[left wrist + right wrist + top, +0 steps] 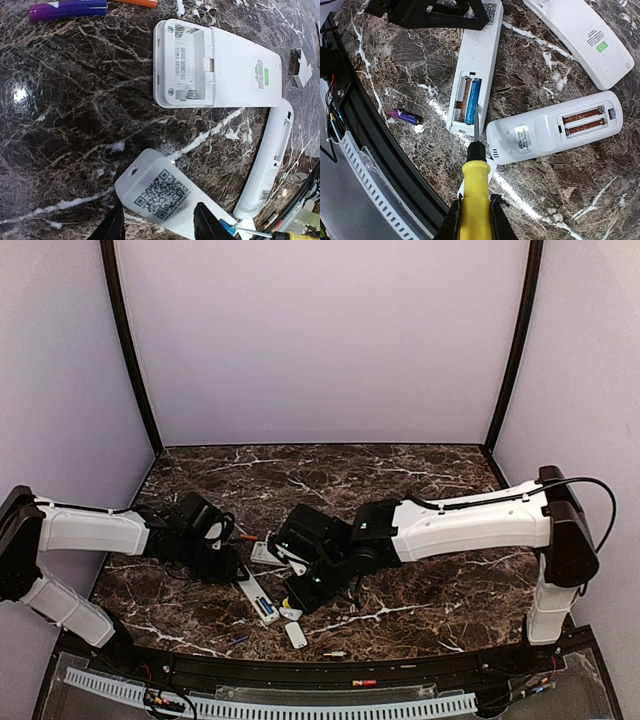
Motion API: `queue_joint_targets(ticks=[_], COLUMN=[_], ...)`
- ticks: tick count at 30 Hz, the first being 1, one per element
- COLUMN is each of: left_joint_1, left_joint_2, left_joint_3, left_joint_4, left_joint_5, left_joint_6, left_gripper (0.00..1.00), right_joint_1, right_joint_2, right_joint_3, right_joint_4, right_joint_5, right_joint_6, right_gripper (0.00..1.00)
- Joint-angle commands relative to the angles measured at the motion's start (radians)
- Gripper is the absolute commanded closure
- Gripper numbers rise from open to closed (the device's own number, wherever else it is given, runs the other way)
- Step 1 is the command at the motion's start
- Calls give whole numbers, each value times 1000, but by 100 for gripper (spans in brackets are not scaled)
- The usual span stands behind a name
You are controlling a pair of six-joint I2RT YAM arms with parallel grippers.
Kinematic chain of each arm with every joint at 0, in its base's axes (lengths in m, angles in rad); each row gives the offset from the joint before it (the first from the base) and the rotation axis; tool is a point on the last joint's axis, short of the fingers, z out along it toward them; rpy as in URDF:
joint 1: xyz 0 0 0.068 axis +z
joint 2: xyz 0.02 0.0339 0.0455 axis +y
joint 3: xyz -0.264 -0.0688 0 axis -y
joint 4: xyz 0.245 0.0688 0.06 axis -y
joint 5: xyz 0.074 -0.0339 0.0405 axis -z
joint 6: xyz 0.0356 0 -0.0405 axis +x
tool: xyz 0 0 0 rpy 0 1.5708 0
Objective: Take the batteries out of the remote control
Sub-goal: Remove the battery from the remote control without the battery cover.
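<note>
The right pincer clamps the yellow-handled screwdriver, whose blade, just ahead, rests at a blue battery seated in the open bay of a slim white remote. To the pincer's left a purple battery lies loose on the marble table; to its right a second remote holds two brownish batteries. Farther ahead, the left pincer straddles the slim remote's QR-coded end, fingers apart; whether they grip it cannot be told.
</note>
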Motion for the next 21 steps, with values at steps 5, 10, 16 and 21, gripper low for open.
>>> queue_joint_targets(ticks=[5, 10, 16, 21], left_joint_1=[3, 3, 3, 2], left_joint_2=[8, -15, -29, -29], left_joint_3=[-50, -73, -67, -73], left_joint_4=[33, 35, 34, 59], left_joint_5=[14, 13, 7, 13], left_joint_6=[-21, -19, -10, -13], left_gripper=[55, 56, 56, 56], right_joint_1=[13, 11, 11, 10], right_joint_2=[48, 87, 123, 140], right_joint_3=[25, 36, 83, 96], right_joint_4=[-10, 19, -9, -43], right_joint_5=[-21, -64, -51, -50], right_joint_6=[-14, -17, -33, -22], right_gripper=[100, 100, 100, 100])
